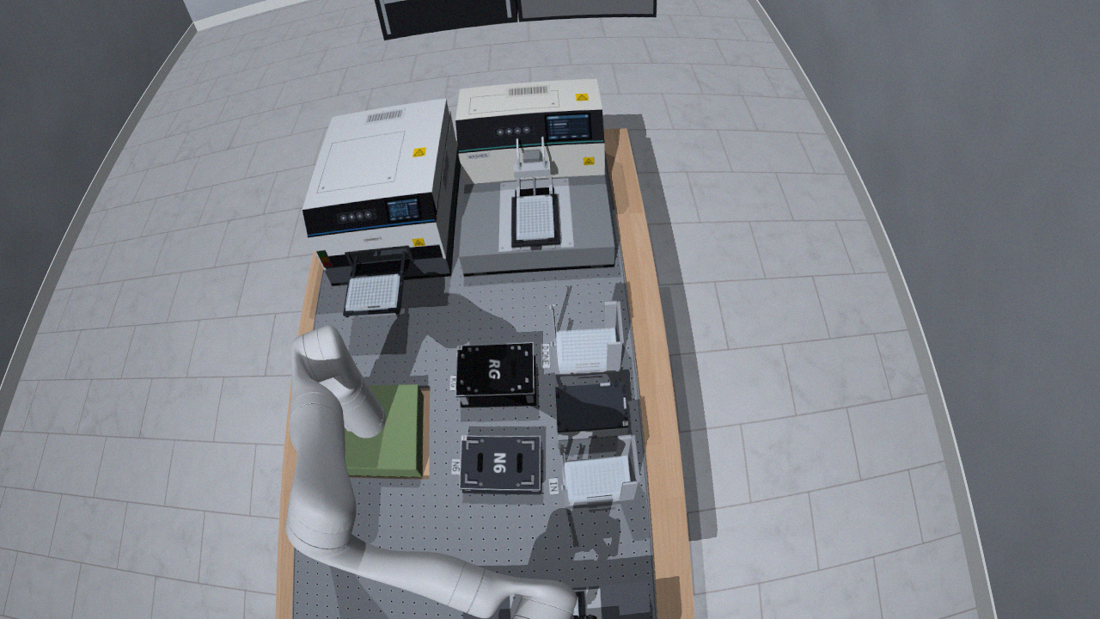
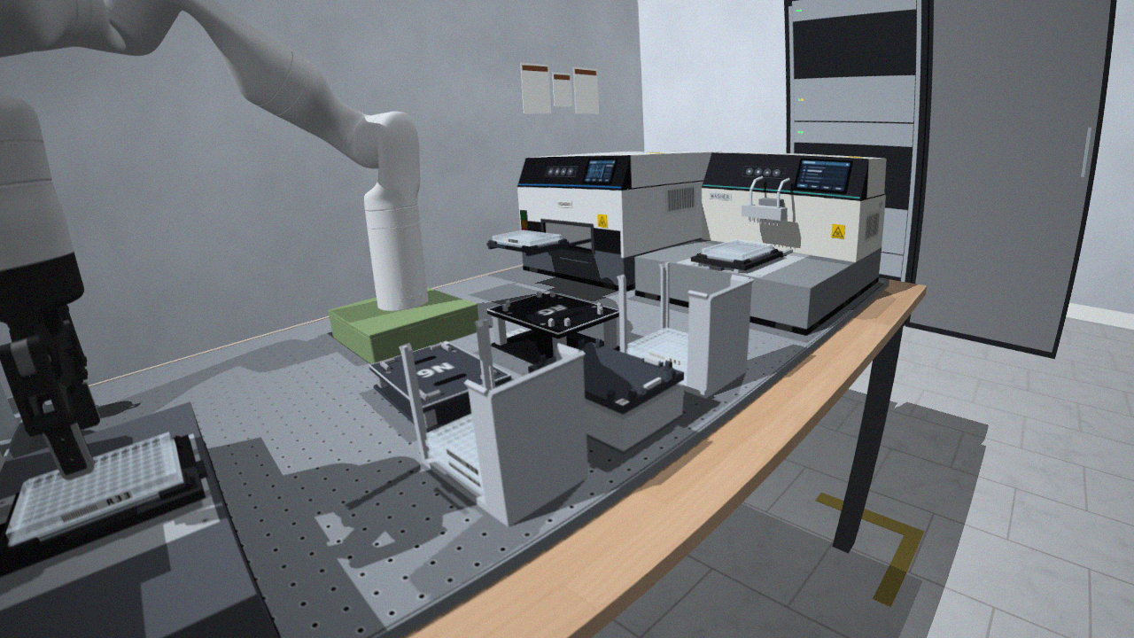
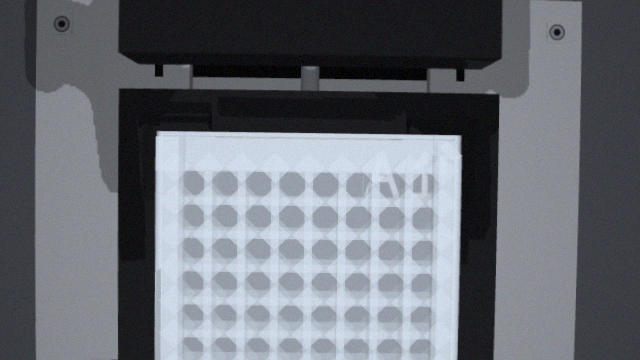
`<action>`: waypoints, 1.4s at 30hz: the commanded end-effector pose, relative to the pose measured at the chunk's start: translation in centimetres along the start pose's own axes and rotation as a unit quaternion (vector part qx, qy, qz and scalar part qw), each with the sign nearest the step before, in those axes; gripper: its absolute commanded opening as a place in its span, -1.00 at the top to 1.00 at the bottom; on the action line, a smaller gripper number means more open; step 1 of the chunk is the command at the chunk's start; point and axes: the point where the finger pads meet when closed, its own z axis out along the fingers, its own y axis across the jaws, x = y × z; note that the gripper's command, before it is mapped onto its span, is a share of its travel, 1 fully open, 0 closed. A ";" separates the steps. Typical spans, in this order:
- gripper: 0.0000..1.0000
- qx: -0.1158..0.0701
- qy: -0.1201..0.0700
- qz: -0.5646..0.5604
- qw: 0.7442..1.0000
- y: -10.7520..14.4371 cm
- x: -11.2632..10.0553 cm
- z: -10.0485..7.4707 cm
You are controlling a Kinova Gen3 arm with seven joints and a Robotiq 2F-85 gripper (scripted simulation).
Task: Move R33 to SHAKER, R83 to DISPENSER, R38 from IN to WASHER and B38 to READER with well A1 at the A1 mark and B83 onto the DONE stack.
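The gripper (image 2: 69, 455) hangs with its fingers fully spread and nothing between them, one dark finger (image 2: 67, 444) low over the far edge of plate R33 (image 2: 95, 486). This plate lies flat in the black nest of the DISPENSER (image 2: 135, 571), at about 7 o'clock in the exterior view. In the wrist view its A1 mark (image 3: 400, 185) is at 1 o'clock, and a black margin runs along both long edges. Toward 6 o'clock stands the IN rack (image 2: 531, 432), and behind it the SHAKER (image 2: 626, 388), its top bare
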 end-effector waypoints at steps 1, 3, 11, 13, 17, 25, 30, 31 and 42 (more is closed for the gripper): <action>-1.00 0.000 0.001 0.004 1.000 -0.1 0.0 0.2; -1.00 0.000 0.001 0.004 1.000 -0.1 0.0 0.2; -1.00 0.001 0.001 0.004 1.000 -0.1 0.0 0.4; -1.00 -0.001 0.003 0.003 1.000 0.0 0.1 0.7; -1.00 -0.001 0.002 0.003 1.000 -0.1 0.0 1.3; -1.00 -0.001 0.002 0.003 1.000 -0.1 0.0 2.1; -1.00 0.000 0.000 0.004 1.000 -0.1 -0.1 2.0; -1.00 0.000 0.000 0.004 1.000 -0.1 -0.1 2.0; -1.00 0.000 0.000 0.004 1.000 -0.1 -0.1 2.0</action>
